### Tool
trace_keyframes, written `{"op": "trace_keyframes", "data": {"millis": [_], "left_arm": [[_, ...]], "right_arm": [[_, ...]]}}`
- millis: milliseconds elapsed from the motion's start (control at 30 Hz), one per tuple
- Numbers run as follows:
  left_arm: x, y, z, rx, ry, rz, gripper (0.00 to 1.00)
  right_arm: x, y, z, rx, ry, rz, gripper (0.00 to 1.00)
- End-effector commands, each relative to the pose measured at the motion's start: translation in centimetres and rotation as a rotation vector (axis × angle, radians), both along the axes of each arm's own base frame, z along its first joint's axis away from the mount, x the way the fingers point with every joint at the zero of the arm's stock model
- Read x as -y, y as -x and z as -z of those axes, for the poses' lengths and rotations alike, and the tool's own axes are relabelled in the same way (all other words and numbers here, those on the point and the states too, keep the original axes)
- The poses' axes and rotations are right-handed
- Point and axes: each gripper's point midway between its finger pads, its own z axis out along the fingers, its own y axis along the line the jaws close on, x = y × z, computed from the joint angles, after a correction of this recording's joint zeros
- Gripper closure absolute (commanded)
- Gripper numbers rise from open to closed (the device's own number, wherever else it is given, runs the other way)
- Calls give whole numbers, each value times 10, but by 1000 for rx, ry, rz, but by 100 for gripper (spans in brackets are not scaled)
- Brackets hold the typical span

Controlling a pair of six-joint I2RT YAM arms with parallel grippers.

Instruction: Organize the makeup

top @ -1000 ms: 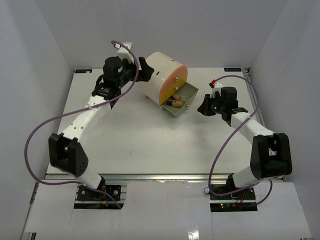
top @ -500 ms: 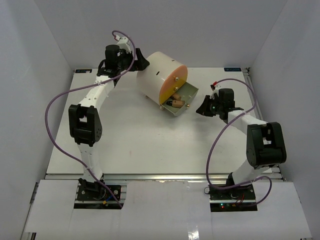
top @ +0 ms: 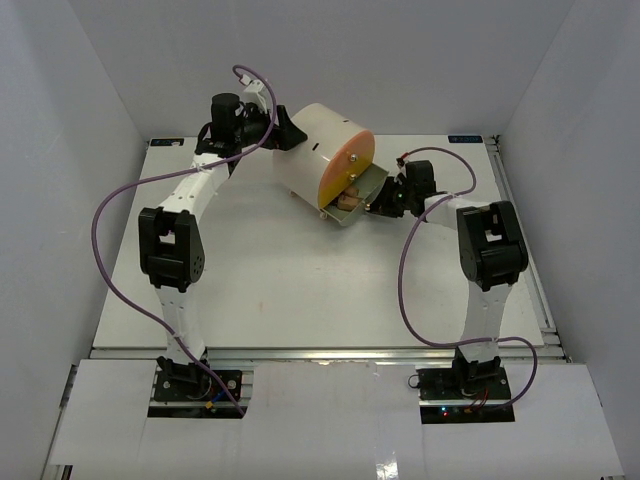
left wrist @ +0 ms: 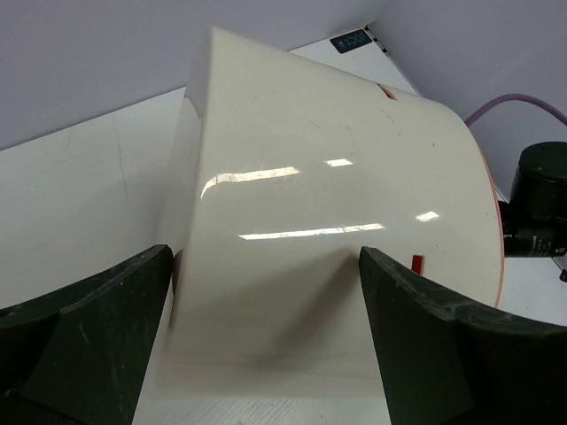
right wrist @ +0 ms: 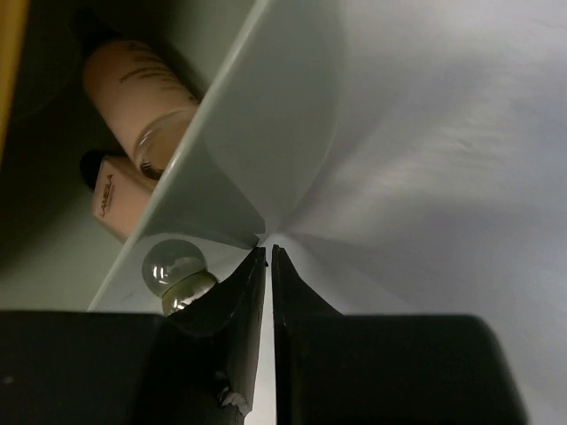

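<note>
- Left arm extends far back; left gripper (top: 283, 131) spreads wide around the cream box's (top: 320, 145) rear.
- Right arm reaches left; right gripper (top: 384, 200) closed, tips against the drawer (right wrist: 257, 133) front.

Cream drawer box (top: 318, 152) on white table (top: 300, 285)

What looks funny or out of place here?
The drawer of the round cream box sticks out partly open, with two tan bottles lying on their sides inside. Nothing looks spilled or broken.
</note>
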Motion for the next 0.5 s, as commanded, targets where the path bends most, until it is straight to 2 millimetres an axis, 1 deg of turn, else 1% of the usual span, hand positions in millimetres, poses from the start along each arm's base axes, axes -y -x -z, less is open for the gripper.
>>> {"op": "trace_keyframes", "data": {"millis": [0,67,133,200,300,367,467], "left_arm": [[16,19,22,-54,13,119,4],[17,21,32,-75,16,139,4],[19,22,39,-91,20,154,5],[21,24,45,-110,27,166,5],[22,24,50,-122,31,169,5],[20,22,47,-118,27,147,5],[10,12,37,-97,5,50,4]], "right_arm": [[-57,-38,-53,116,-153,-41,87],[-67,-46,-58,128,-167,-53,87],[-76,-53,-56,125,-183,-63,87],[-84,-61,-61,134,-213,-79,87],[-92,-72,-64,139,-241,-96,87],[-90,-73,-65,145,-233,-90,87],[-71,-62,-62,142,-199,-67,87]]}}
